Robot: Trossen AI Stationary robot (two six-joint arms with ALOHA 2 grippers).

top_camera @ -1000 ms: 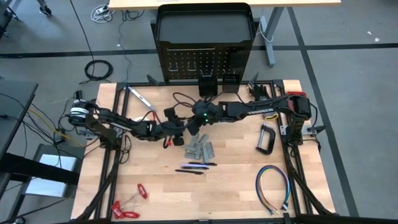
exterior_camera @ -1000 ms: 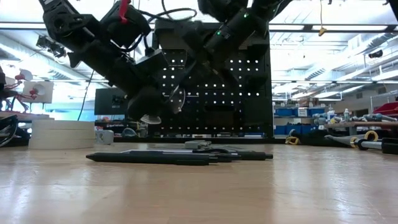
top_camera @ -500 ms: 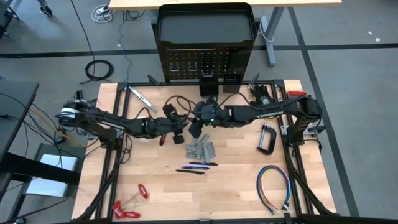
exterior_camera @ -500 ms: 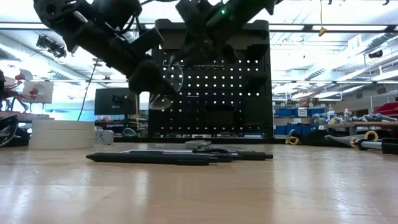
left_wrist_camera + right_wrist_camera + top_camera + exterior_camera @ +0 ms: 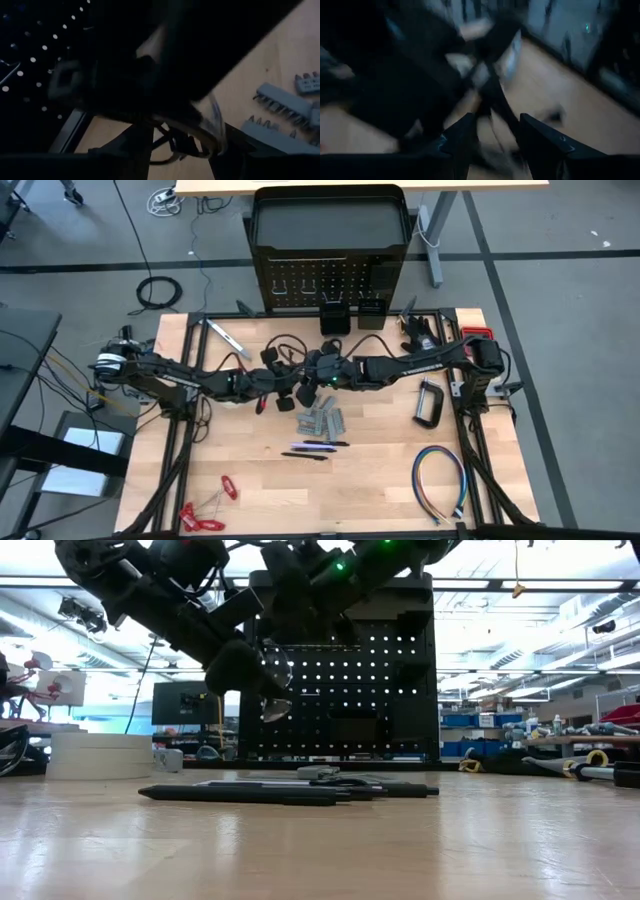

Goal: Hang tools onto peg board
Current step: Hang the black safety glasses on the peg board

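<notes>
- The high view was evenly lit from above, with soft, short shadows under the arms on the pale wooden desk (image 5: 250, 480) and no harsh glare.
- The low view faced bright ceiling strips and windows, so the peg board (image 5: 400, 690) and both arms stood as dark silhouettes (light shone through the board's holes as white dots).
- The nearest stretch of desk there was soft, out of focus; the dark pens (image 5: 240, 794) were sharper.
- The left wrist view was very dim, mostly black, with blurred shapes close to the lens.
- The right wrist view was smeared by motion blur, bluish and dark.
</notes>
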